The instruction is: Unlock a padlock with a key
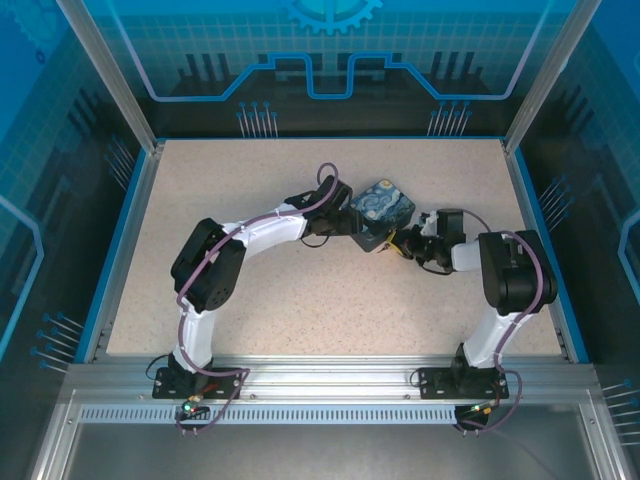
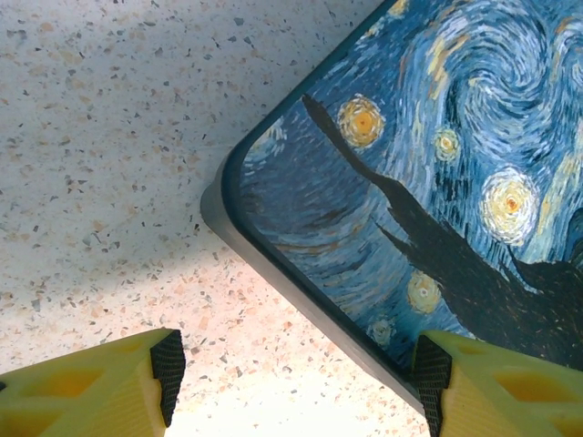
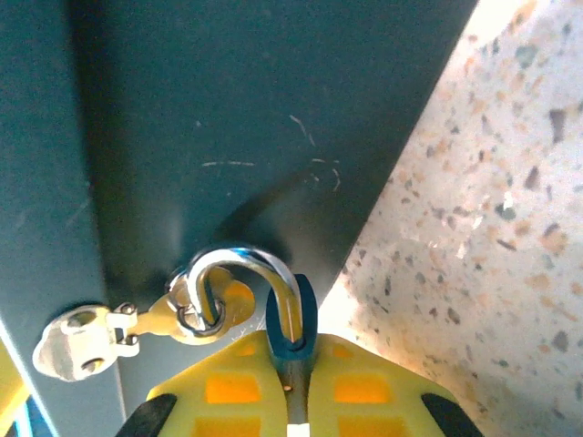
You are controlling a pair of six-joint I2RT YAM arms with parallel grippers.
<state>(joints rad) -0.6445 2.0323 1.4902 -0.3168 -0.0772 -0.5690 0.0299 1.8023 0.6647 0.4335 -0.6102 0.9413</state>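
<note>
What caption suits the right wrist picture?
Yellow right gripper pinches the small metal padlock, its silver shackle through a ring on the dark-grey box.

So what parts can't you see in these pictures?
- Body of the padlock, right wrist view: mostly hidden between the fingers of the right gripper.
- The key, top view: too small to pick out.
- The box, left wrist view: cut off by the top and right edges.

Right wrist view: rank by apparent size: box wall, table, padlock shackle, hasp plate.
1. box wall
2. table
3. padlock shackle and hasp plate: they look about alike, so not ranked.
</note>
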